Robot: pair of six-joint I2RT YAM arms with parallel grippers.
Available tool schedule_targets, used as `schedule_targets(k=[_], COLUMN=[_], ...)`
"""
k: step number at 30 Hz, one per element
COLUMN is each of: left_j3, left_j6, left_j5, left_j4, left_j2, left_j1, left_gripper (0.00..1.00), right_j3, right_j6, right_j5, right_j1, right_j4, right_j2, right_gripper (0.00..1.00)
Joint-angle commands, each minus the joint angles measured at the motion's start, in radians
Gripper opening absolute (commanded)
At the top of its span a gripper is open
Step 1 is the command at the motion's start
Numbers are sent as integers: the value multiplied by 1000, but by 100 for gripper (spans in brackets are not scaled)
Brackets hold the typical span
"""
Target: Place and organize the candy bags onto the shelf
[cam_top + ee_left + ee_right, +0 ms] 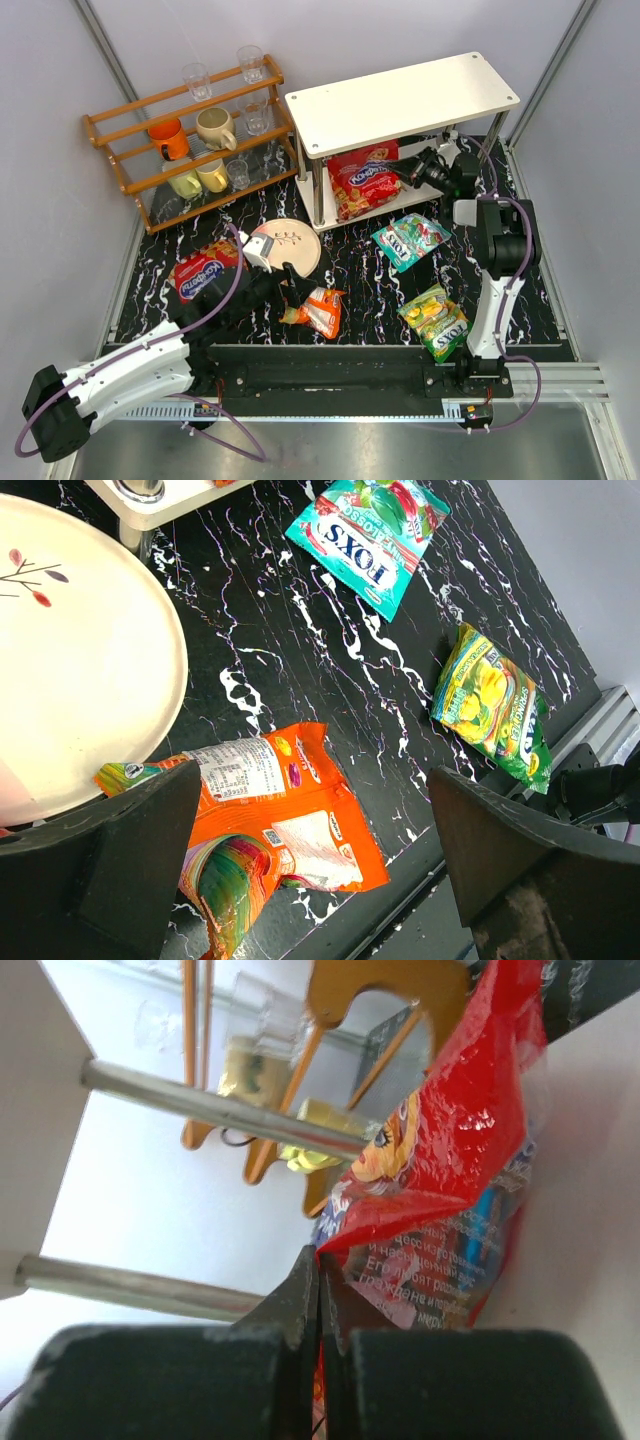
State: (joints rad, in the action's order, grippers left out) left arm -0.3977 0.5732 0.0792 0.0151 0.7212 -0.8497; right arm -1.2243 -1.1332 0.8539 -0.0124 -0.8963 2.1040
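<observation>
Right arm: the right gripper (320, 1295) has its jaws pressed together on a thin edge of the shelved red bag (450, 1140). A sliver of red film shows between the black fingers.
Bag against that hand: the shelved red bag stands crumpled just past the fingertips, on the lower tier of the shelf (400, 95), under the top board and toward the tier's left end.
Left arm: the left gripper (320, 870) is spread wide and holds nothing.
Bag against that hand: the orange bag (290, 820) lies flat on the black marbled table (300, 660), in the gap between the two fingers and closer to the one at the view's left. I cannot tell whether it is touched.
Other bags: the second red bag (205, 272) lies left of the plate (292, 245), beside the left arm. The teal bag (410, 240) lies in front of the shelf. The yellow-green bag (438, 320) lies near the right arm's base.
Top view alone: the second red bag, and the whole wooden rack (190, 140) of cups and glasses at the back left.
Left wrist view alone: the print on the white label on the orange bag.
Right wrist view alone: the pinch itself. From above, the right gripper is seen reaching under the top board, but the contact is not visible.
</observation>
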Motion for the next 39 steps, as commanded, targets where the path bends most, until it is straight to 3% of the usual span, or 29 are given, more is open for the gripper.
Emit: schedule_targets(k=[1, 4, 7, 11, 15, 20, 25, 33, 34, 35, 39], left_j3=[-6, -7, -6, -3, -4, 2, 7, 16, 17, 19, 16], left_j6=[1, 1, 4, 10, 11, 10, 13, 13, 13, 14, 14], left_j5=[4, 4, 4, -1, -1, 4, 5, 7, 7, 5, 4], left_j4=[23, 23, 29, 45, 42, 37, 37, 31, 31, 31, 23], left_j2=[-14, -8, 1, 12, 15, 3, -2, -17, -20, -19, -28], left_j1=[-3, -2, -2, -2, -3, -2, -3, -2, -2, -2, -3], left_gripper=[99, 99, 99, 99, 99, 99, 99, 99, 99, 99, 99], right_j3=[-24, -53, -76, -101, -92, -72, -58, -43, -32, -27, 6], right_j6=[-201, -307, -321, -217, 26, 306, 343, 378, 386, 398, 415], right_j5=[249, 312, 339, 333, 274, 81, -24, -48, -52, -53, -76], right_j1=[-11, -12, -14, -20, -21, -31, -38, -38, -38, -38, -35], right_j4=[-312, -441, -452, -270, -19, 348, 370, 407, 413, 427, 427], right_j2=[65, 114, 129, 100, 33, -74, -93, -99, -107, -110, -147], right_gripper=[0, 0, 0, 0, 0, 0, 0, 0, 4, 22, 55])
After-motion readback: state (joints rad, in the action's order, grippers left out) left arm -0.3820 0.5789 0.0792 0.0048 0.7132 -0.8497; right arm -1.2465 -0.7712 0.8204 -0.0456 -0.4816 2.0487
